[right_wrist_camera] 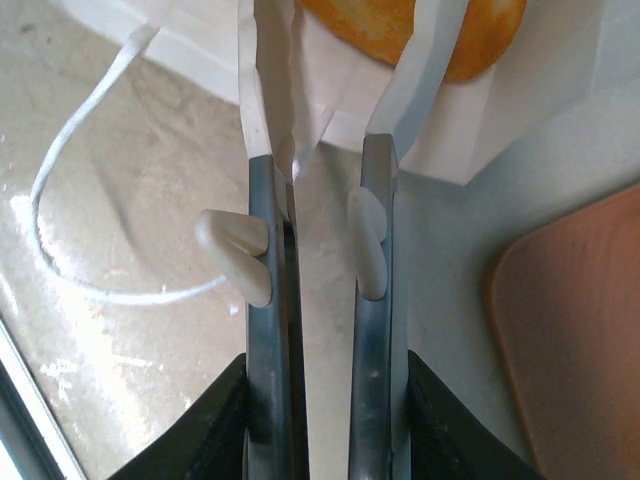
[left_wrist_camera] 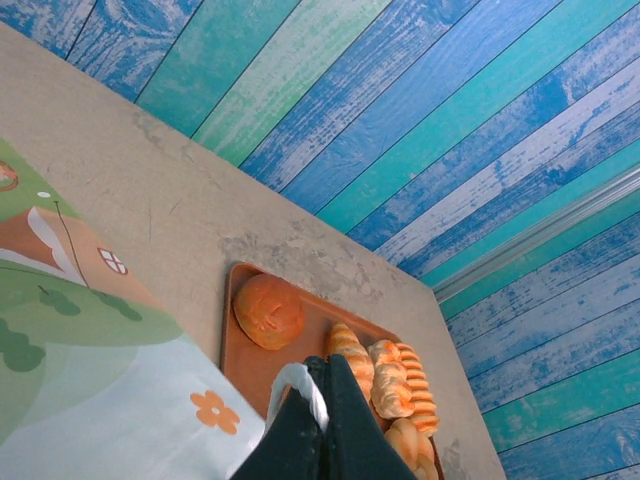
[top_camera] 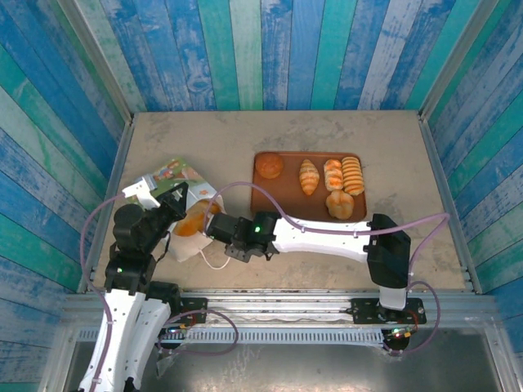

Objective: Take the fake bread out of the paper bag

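The paper bag (top_camera: 173,181) lies on its side at the table's left, its mouth toward the tray. My left gripper (left_wrist_camera: 325,378) is shut on one white loop handle (left_wrist_camera: 292,385) and holds that edge up. One golden-orange piece of fake bread (top_camera: 191,224) lies inside the mouth. My right gripper (top_camera: 211,225) reaches into the mouth. In the right wrist view its fingers (right_wrist_camera: 262,110) stand a narrow gap apart, the bread (right_wrist_camera: 480,40) partly between and behind them. Contact at the tips is unclear. Several more pieces, among them a round bun (top_camera: 269,166), lie on the tray.
The flat brown tray (top_camera: 286,208) sits right of the bag, its corner (right_wrist_camera: 580,340) close beside my right gripper. The bag's other loop handle (right_wrist_camera: 60,200) trails loose on the table toward the near edge. Blue plank walls enclose the table on three sides.
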You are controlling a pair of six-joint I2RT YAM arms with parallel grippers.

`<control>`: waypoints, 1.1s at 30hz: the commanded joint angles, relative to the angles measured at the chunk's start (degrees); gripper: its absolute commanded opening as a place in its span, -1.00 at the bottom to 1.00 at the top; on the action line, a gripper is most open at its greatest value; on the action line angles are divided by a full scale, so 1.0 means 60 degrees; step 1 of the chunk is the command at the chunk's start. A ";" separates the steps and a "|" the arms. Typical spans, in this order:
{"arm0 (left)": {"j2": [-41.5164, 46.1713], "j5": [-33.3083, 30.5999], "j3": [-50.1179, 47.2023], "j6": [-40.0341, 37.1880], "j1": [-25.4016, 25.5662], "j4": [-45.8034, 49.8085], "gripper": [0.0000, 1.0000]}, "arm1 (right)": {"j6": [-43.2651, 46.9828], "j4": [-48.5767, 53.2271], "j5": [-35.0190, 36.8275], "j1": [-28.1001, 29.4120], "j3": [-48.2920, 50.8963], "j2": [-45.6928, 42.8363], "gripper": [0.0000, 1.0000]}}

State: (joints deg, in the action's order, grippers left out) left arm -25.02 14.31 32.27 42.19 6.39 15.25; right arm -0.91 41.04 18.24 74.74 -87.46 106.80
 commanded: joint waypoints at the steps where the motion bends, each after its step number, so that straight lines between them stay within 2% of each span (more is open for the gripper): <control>1: -0.0020 -0.0262 0.0011 -0.0111 0.0032 -0.0089 -1.00 | -0.0504 -0.0072 0.0459 0.0228 0.0561 -0.1321 -0.36; 9: -0.0020 -0.0480 -0.0257 -0.0017 0.0025 -0.0375 -1.00 | -0.1453 -0.0306 0.0394 0.0223 0.3108 -0.4380 -0.35; 18: -0.0152 -0.0594 -0.0264 -0.0054 0.0024 -0.0605 -1.00 | -0.2665 0.0141 0.1533 0.0068 0.5110 -0.6585 -0.31; 21: -0.0083 -0.0672 -0.0277 -0.0071 0.0032 -0.0537 -1.00 | -0.3038 0.0414 0.1568 -0.0542 0.5303 -0.6793 -0.31; 26: 0.0131 -0.0796 -0.0266 -0.0131 0.0033 -0.0381 -1.00 | -0.3431 0.0470 0.0594 -0.1899 0.5363 -0.6381 -0.28; 30: 0.0283 -0.0854 -0.0222 -0.0179 0.0031 -0.0199 -1.00 | -0.3647 0.0603 -0.0032 -0.2249 0.4937 -0.5566 -0.28; 33: 0.0338 -0.0862 -0.0210 -0.0217 0.0033 -0.0128 -1.00 | -0.3837 0.0744 -0.0466 -0.2353 0.4528 -0.4867 -0.21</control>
State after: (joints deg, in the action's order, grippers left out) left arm -23.79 9.96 30.68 42.00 6.39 14.20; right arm -21.50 45.43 18.50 60.93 -57.14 75.37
